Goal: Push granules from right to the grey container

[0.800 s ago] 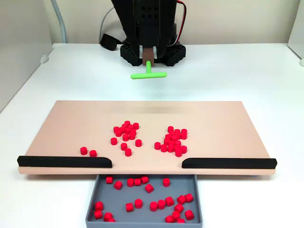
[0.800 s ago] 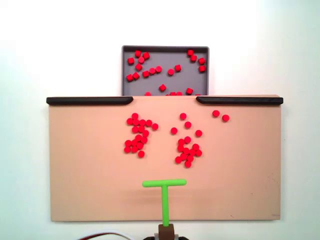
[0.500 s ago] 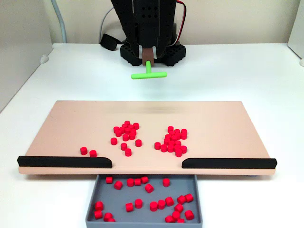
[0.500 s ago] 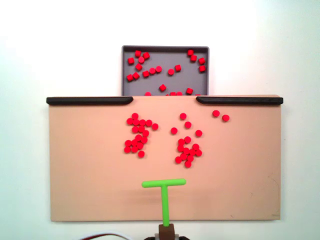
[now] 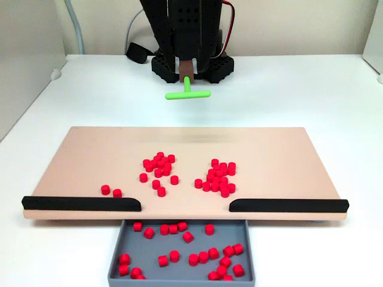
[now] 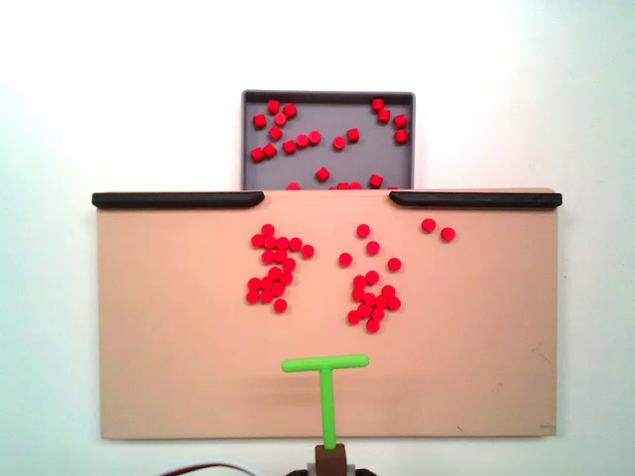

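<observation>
Arm holds the green T pusher (image 6: 325,382) by its stem; jaws sit under a brown mount at the arm's end, so spread or pinched: cannot tell. T bar hangs over the tan board (image 6: 159,377) near the board's arm-side edge, approx. mid-width, short of all pellets.

Granules (image 6: 274,270) lie on the board in two clusters mid-board, w/ a stray pair (image 6: 438,229) just beside one black rail (image 6: 476,199) near the far edge. More red pellets already lie in the grey container (image 6: 327,97), which sits against the board's far edge below the gap btwn rails.

Risks (judgement):
- T bar narrower than both clusters together, so pellets may spill round its ends.
- Off-line push drives pellets into a rail, not the gap.
- Stray pair behind rail needs a sideways sweep first.
- Fast push may bounce pellets over the tray's low walls.
</observation>
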{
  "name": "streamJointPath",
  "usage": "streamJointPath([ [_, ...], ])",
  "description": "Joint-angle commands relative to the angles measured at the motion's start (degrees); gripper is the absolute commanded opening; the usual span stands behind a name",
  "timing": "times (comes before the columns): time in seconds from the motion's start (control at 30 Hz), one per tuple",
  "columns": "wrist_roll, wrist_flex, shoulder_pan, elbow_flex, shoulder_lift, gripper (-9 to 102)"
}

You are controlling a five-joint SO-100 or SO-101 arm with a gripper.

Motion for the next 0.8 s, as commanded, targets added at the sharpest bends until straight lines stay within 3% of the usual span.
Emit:
streamJointPath([
  [0.0, -0.4, -0.3, 0.4, -0.4, 1.4, 0],
  [0.77, -0.3, -0.3, 0.9, -0.7, 1.1, 0],
])
